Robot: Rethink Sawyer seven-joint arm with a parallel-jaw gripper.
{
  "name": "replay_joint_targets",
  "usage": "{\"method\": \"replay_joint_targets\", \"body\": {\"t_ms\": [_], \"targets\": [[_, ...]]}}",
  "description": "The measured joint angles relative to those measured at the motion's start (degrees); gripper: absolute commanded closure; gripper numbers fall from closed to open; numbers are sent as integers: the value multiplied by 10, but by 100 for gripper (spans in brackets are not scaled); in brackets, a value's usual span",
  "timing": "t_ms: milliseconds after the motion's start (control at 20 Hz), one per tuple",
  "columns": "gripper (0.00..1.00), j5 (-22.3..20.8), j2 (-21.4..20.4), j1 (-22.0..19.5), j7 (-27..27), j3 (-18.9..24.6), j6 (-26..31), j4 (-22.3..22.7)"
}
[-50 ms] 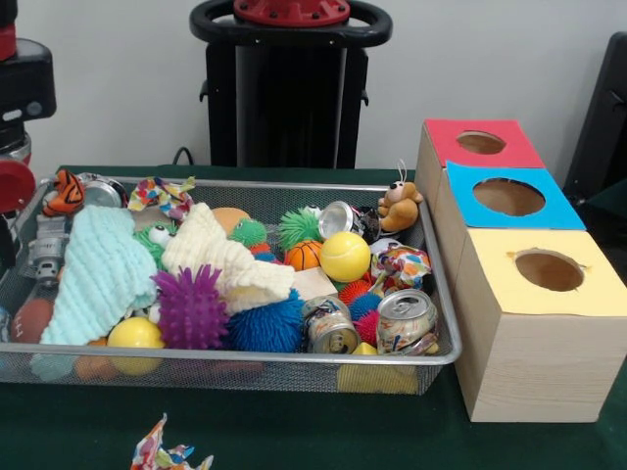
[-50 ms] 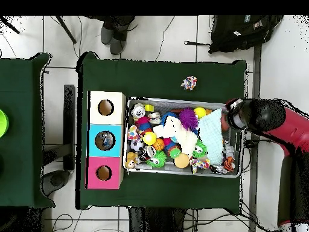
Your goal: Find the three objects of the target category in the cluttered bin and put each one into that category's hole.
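The wire-mesh bin (image 1: pixel 245 360) (image 2: pixel 181 100) is packed with clutter. Drink cans lie at the front right (image 1: pixel 407 321), beside it (image 1: pixel 330 326) and at the back (image 1: pixel 338 217). A yellow ball (image 1: pixel 345 257), a small basketball (image 1: pixel 304 255) and spiky balls in purple (image 1: pixel 191 308) and blue (image 1: pixel 265 328) sit mid-bin. A mint towel (image 1: pixel 98 274) and a cream towel (image 1: pixel 220 259) cover things beneath. The boxes with holes have red (image 1: pixel 480 143), blue (image 1: pixel 507 197) and yellow (image 1: pixel 549 270) tops. The arm (image 1: pixel 20 117) (image 2: pixel 262 116) hangs over the bin's end by the mint towel; its gripper is partly hidden.
A plush tiger (image 1: pixel 64 191) and a plush monkey (image 1: pixel 400 206) sit in the bin's back corners. A crumpled colourful wrapper (image 1: pixel 167 455) (image 2: pixel 189 83) lies on the green cloth outside the bin. A person's feet (image 2: pixel 114 33) and a black backpack (image 2: pixel 241 30) are on the floor.
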Motion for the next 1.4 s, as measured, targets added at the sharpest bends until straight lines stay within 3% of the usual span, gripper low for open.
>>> {"method": "replay_joint_targets", "body": {"t_ms": [450, 1150, 1400], "targets": [[100, 0, 3, -4, 0, 18, 0, 31], [100, -1, 29, -6, 0, 32, -24, 32], [100, -21, 31, -6, 0, 32, -25, 20]]}}
